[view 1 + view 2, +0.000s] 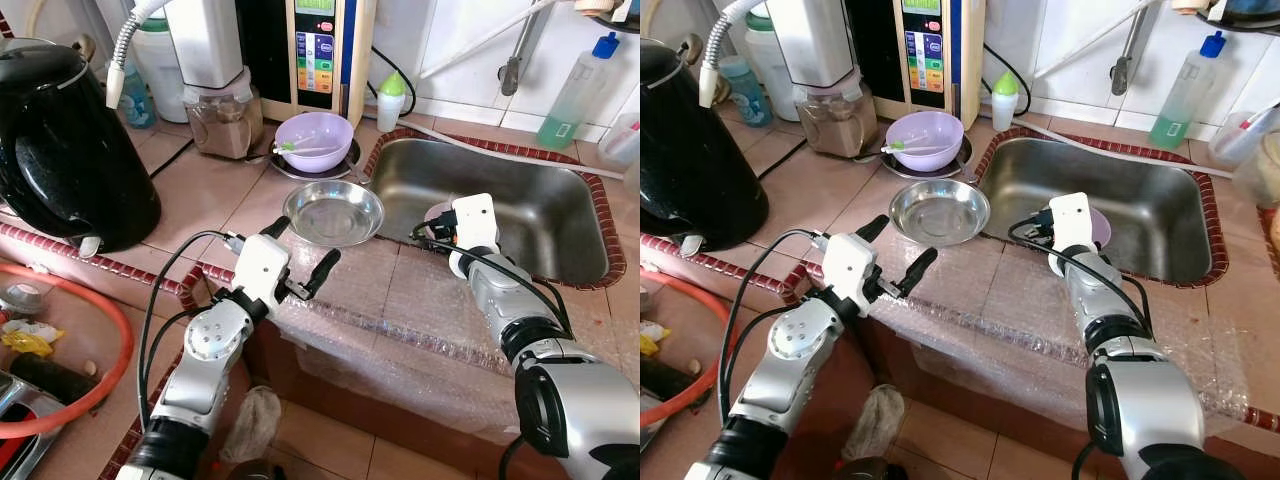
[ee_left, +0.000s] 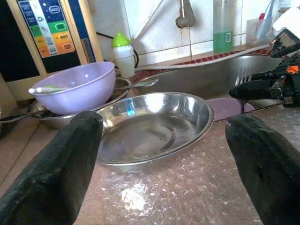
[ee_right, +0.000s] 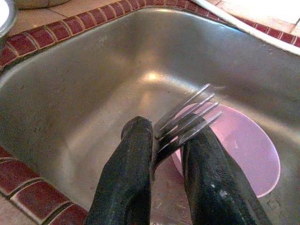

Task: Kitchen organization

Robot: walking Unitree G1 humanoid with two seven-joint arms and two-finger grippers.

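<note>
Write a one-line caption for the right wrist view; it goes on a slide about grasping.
Right gripper fingers open around a metal fork above a pink plate in the steel sink.

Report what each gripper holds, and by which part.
The right gripper is releasing a fork over the sink, jaws parted near its neck, tines sticking out. The left gripper holds nothing; its jaws are open before the steel bowl.

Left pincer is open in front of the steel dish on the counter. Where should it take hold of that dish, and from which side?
Probably the near rim of the steel dish, approached from the robot's side, where the open left pincer already faces it. The dish is shallow with a thin flared lip, so one finger over the lip and one under its outer wall should pinch it. The far side is crowded by the purple bowl.
</note>
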